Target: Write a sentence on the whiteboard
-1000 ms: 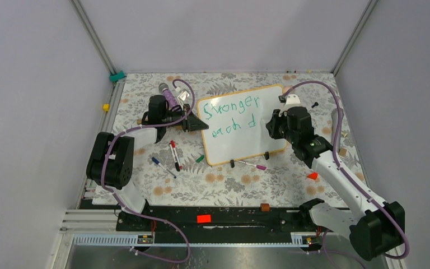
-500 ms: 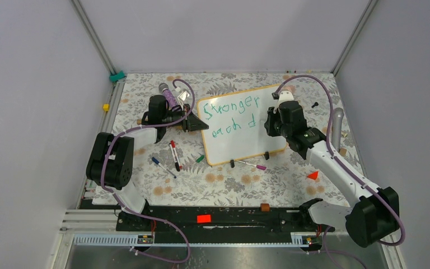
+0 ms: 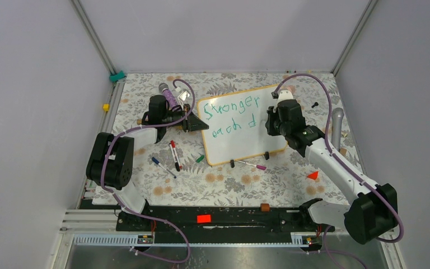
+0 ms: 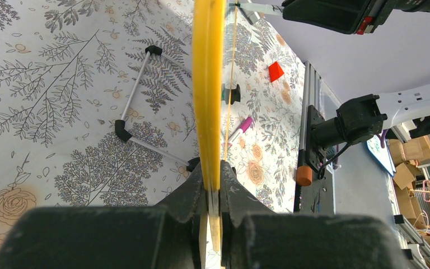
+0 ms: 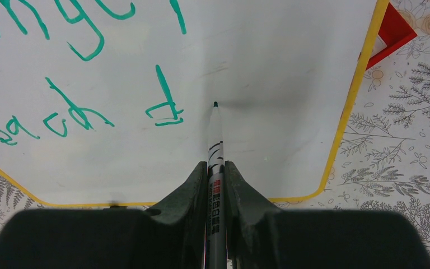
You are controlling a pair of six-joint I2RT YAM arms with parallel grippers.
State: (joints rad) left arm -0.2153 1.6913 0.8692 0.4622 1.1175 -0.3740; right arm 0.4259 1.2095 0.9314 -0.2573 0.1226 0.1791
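Looking down from the top cam: whiteboard (image 3: 246, 143) stands mid-table on the floral cloth (image 3: 241, 185), writing face toward the arms. Sentence (image 3: 232, 109), in green, reads "Stronger" on line one and "each d" on line two. Anything right of the d is covered by the right gripper (image 3: 269, 124), which sits over the board's right half. Its jaws can't be made out here, too small and blocked by the wrist. Left gripper (image 3: 195, 124) is at the board's left edge; contact is hard to judge from this far. Loose pens (image 3: 173, 154) lie near the lower-left corner, a pink-tipped pen (image 3: 253, 165) lies just in front, and a red wedge (image 3: 312, 175) is off to the right.

Left wrist cam: whiteboard (image 4: 208, 84) is seen edge-on, just a yellow strip w/ the writing face not visible. Left gripper (image 4: 213, 188) is pinched tight on that edge, one finger each side. A wire stand (image 4: 137, 98) w/ black ends lies on the back side.

Right wrist cam: right gripper (image 5: 215, 168) is pressed together on a marker (image 5: 215, 140), tip at bare white just right of the "d". Can't tell whether the tip touches. "Stronger" is cut off at top, only "nger" showing. The red wedge (image 5: 395, 31) is partly hidden behind the board's corner.
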